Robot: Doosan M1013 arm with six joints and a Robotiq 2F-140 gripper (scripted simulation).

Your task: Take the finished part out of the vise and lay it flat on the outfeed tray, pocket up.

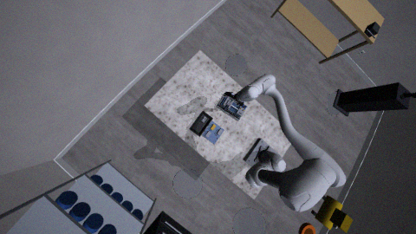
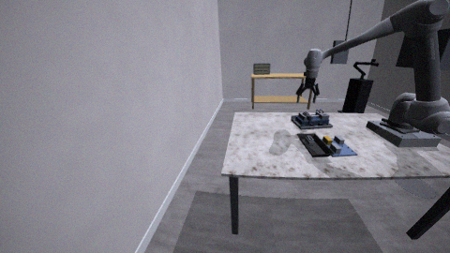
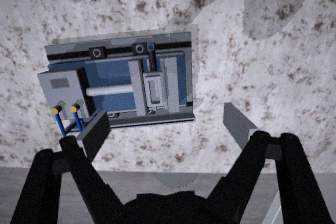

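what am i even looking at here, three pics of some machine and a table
It is one grey robot arm bolted to a marbled table. One picture looks straight down from above, one from the side of the room, and one from a camera on the arm's wrist, looking past its tool.

The tool is a two-fingered claw. Its fingers are spread wide and hold nothing. It hangs above a blue and grey vise, a clamp still gripping a small grey part.

Also on the table are a dark tray and, beside it, a blue plate with small blocks.
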